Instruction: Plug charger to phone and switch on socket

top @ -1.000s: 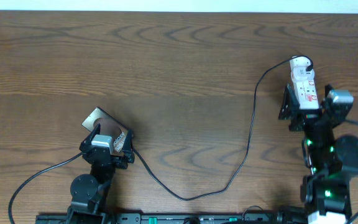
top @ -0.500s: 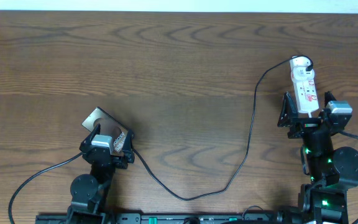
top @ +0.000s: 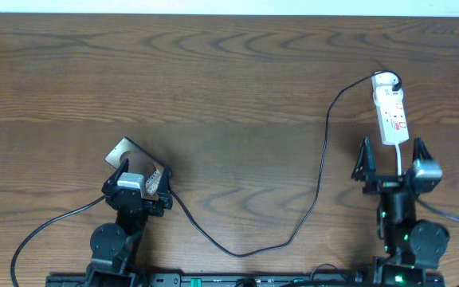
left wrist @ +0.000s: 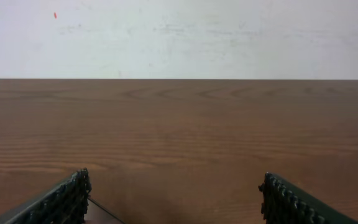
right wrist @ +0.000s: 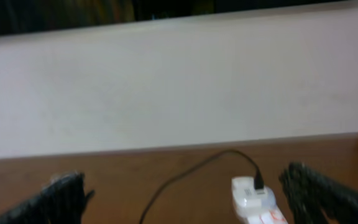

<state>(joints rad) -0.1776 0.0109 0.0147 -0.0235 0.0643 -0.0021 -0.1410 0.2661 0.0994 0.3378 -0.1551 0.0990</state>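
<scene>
The phone (top: 123,151) lies at an angle on the left part of the wooden surface (top: 229,72). Its far corner shows clear, and its near end is hidden under the left gripper (top: 142,177). That gripper is spread wide. In the left wrist view its two fingers (left wrist: 61,202) stand far apart at the bottom corners with bare wood between them, pinching nothing.

The socket (top: 391,109) lies on the right part of the surface, lengthwise toward the far edge, with a black plug in its far end. The charger (top: 323,159) runs from that plug in a long loop down toward the near edge, then back up to the left, ending beside the phone under the left gripper. Whether its tip sits in the phone cannot be told.

The right gripper (top: 390,158) hangs just on the near side of the socket, apart from it, spread wide and holding nothing. A white cord (top: 399,155) from the socket passes between its fingers (right wrist: 319,186). The right wrist view shows the socket's far end (right wrist: 252,198) ahead between them.
</scene>
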